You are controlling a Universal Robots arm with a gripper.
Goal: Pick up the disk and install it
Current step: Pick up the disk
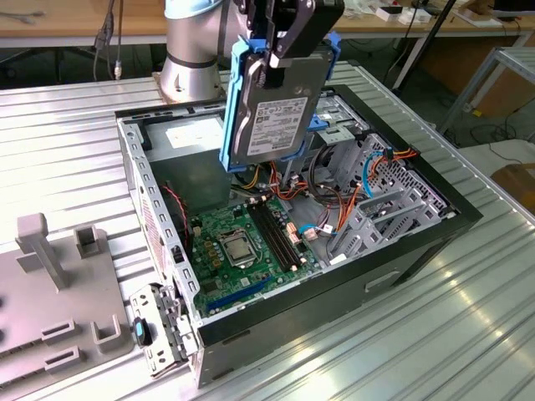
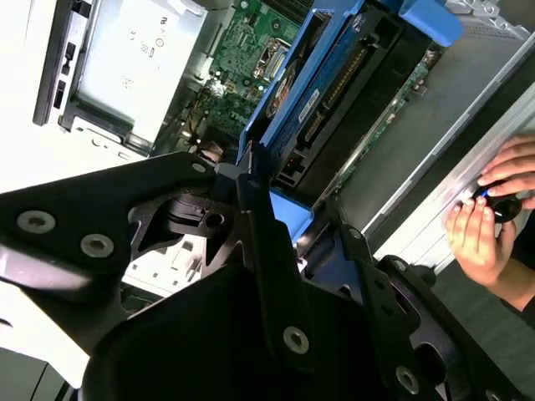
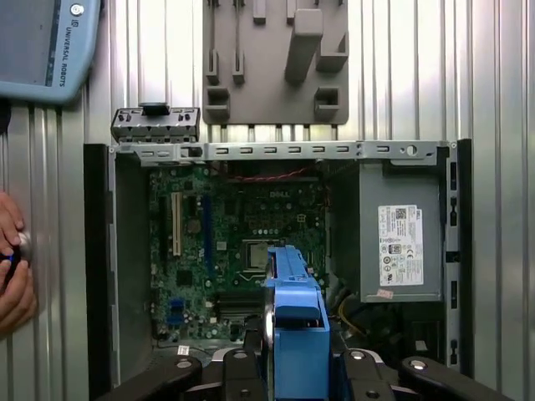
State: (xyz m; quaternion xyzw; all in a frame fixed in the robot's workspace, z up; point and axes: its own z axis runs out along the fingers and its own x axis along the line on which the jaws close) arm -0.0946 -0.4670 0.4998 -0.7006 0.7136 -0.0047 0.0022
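The disk (image 1: 272,113), a dark hard drive with a white label and blue rails along its edges, hangs upright in the air above the open computer case (image 1: 418,251). My gripper (image 1: 280,54) is shut on its upper end, near the back of the case by the arm's base. The second wrist view looks along the disk (image 2: 334,79) from behind the black fingers (image 2: 267,251). In the first wrist view the disk (image 3: 294,326) is edge-on over the motherboard (image 3: 226,242).
Inside the case lie the green motherboard (image 1: 242,242), a metal drive cage (image 1: 393,209) with cables, and the power supply (image 3: 401,242). A grey fixture (image 1: 58,284) and a loose bracket (image 1: 159,334) sit beside the case. A person's hand (image 2: 489,217) rests by the case wall.
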